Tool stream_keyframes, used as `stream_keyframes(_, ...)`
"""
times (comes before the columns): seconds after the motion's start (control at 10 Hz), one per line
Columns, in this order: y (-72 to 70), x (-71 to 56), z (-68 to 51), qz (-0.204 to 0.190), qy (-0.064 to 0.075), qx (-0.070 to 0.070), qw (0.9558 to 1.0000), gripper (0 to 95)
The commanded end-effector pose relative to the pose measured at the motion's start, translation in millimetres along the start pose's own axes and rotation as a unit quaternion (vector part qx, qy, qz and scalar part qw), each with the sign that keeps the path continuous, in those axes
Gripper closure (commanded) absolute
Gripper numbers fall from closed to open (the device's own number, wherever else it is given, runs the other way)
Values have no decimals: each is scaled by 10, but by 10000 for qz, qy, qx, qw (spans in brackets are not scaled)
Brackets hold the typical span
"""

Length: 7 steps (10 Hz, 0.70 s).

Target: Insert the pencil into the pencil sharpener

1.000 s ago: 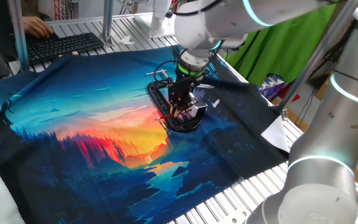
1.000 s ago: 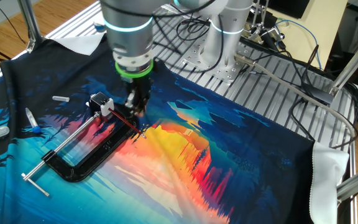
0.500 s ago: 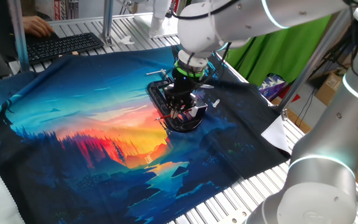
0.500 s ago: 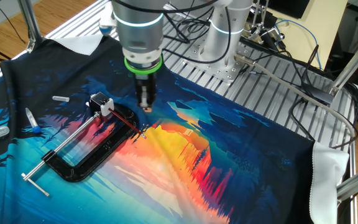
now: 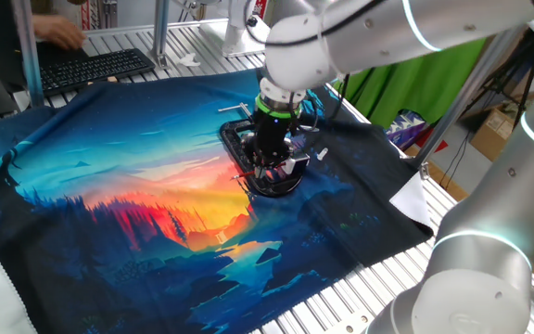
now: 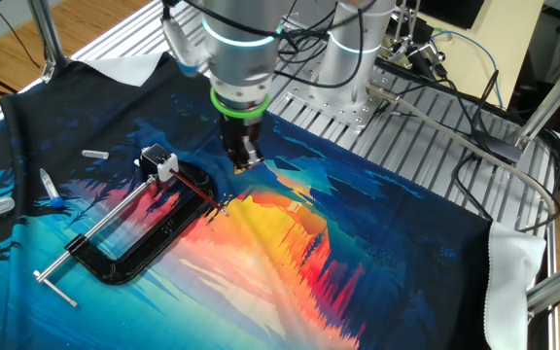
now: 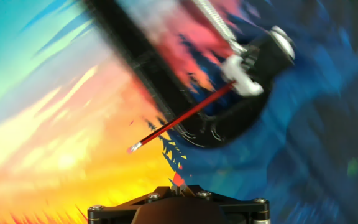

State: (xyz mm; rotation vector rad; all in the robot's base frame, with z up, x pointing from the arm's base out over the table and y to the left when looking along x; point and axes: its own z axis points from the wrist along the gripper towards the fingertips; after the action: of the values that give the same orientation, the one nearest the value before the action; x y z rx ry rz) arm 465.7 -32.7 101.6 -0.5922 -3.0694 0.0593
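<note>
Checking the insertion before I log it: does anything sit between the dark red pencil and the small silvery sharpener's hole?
Nothing visible does. The thin dark red pencil runs straight to the small silvery-white sharpener, its end already at the block held in the big black C-shaped clamp. The end effector hangs above, apart from it.

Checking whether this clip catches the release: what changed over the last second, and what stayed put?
The gripper, already clear of the pencil, turned, closed and drew away from the clamp toward the arm's base, holding nothing now. The pencil stayed with one end at the pencil sharpener, lying across the clamp; clamp and cloth did not move.
</note>
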Motion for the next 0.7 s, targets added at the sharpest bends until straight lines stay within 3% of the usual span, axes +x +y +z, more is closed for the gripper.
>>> stream_keyframes(0.1,40,82,-17,-2417,-320,232,9696,950)
stream_keyframes(0.4,40,82,-17,-2576,-381,217,9652,950)
stream_keyframes(0.6,40,82,-17,-2818,-397,226,9584,950)
stream_keyframes(0.7,40,82,-17,-2827,-396,227,9581,950)
